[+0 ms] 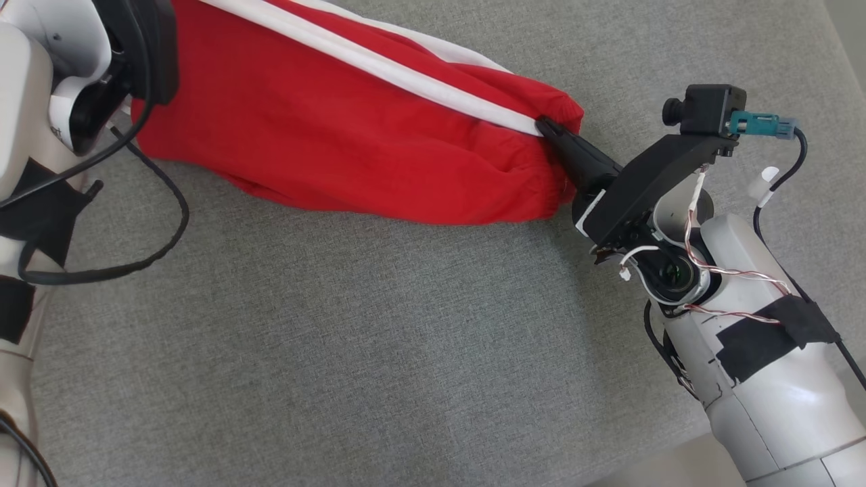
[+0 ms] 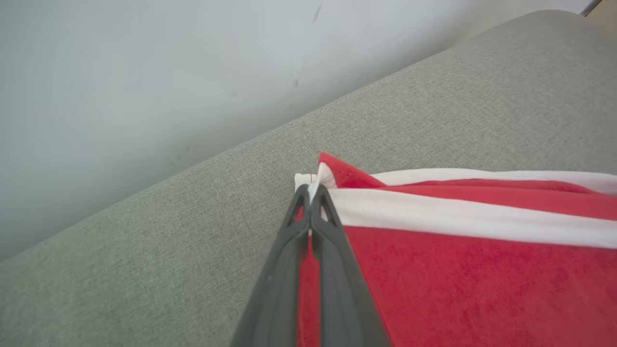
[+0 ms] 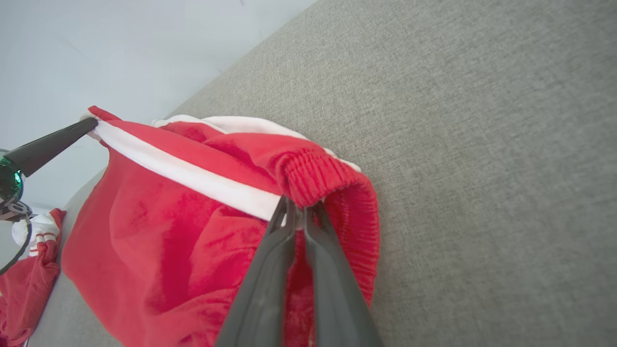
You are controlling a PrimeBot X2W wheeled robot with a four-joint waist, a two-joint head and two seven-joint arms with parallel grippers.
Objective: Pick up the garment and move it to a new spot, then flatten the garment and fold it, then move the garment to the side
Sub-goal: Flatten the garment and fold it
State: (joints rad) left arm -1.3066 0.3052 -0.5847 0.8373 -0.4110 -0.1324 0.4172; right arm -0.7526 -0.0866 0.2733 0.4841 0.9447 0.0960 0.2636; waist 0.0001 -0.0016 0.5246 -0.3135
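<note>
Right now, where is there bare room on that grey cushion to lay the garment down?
The cushion is bare below the garment, between the arms, and beyond the right arm. The left edge is crowded: left arm and cable.

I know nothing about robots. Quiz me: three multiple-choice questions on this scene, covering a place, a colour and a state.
1. Where does the right gripper grip the garment? A) ribbed end B) middle C) nowhere
2. The garment's stripe is: A) blue B) white C) yellow
3. The left gripper is: A) wide open B) off the cloth C) shut on a corner
Answers: 1 A, it pinches the ribbed end; 2 B, a white band on red; 3 C, it is closed on cloth.
</note>
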